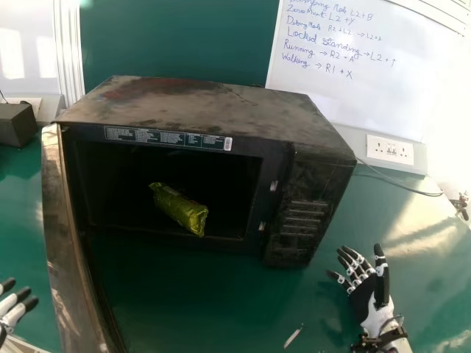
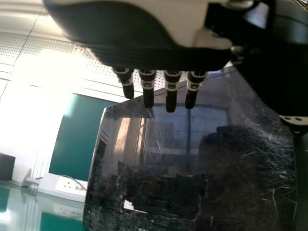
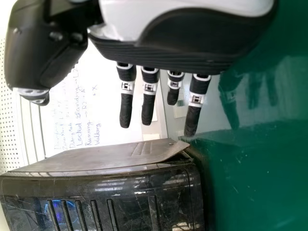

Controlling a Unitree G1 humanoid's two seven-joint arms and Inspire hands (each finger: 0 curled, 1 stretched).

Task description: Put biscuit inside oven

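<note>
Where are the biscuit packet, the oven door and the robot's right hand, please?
Biscuit packet (image 1: 180,210): head view, middle of its wrapper.
Oven door (image 1: 66,235): head view, its brownish edge.
Right hand (image 1: 361,298): head view, on the palm.

Your left hand (image 1: 10,306) cut off by the head view's left edge, the microwave door (image 1: 65,235) cropped below, microwave label (image 1: 163,137) too small to read

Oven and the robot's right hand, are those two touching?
Apart. The head view shows it: the right hand, fingers straight, is beside the oven, with a strip of green table visible between them.
</note>
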